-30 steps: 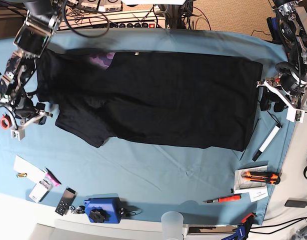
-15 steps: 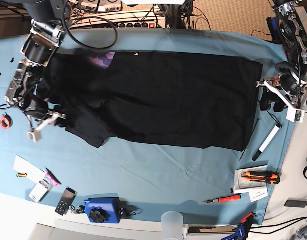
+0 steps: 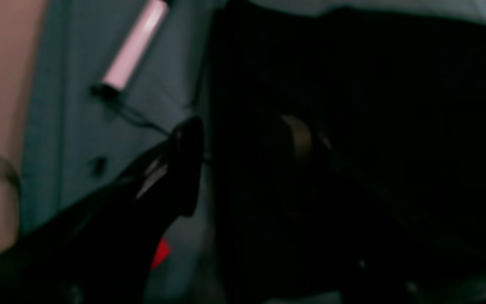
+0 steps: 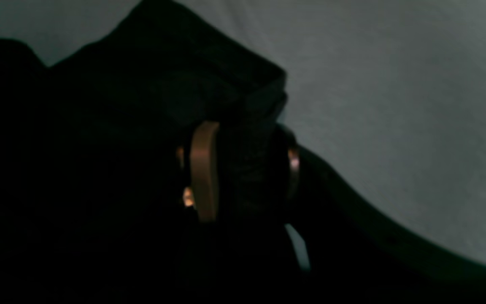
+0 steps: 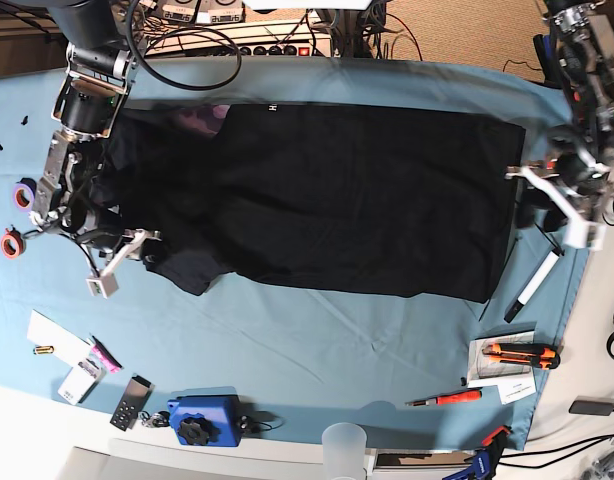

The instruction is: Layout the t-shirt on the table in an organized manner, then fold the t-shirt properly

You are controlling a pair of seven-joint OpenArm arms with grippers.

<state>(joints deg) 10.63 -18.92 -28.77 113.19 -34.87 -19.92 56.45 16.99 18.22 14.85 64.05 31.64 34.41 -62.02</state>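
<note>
The black t-shirt (image 5: 357, 200) lies spread across the teal table (image 5: 317, 330), with a bit of purple print (image 5: 202, 120) showing at its far left. My right gripper (image 5: 145, 246) is at the shirt's lower left sleeve. In the right wrist view the gripper (image 4: 247, 173) is part open around a fold of black t-shirt fabric (image 4: 209, 97) between its copper pads (image 4: 203, 169). My left gripper (image 5: 522, 195) is at the shirt's right edge. In the blurred left wrist view the gripper (image 3: 243, 152) is open and straddles the t-shirt's edge (image 3: 352, 105).
A white marker (image 5: 535, 278), an orange box cutter (image 5: 522, 352) and a red screwdriver (image 5: 447, 398) lie at the right. A blue device (image 5: 202, 420) and a plastic cup (image 5: 345, 440) stand at the front edge. Tape rolls (image 5: 11, 243) and papers (image 5: 57, 340) lie at the left.
My right gripper has moved rightward to the sleeve. My left gripper has shifted slightly left to the shirt's right edge.
</note>
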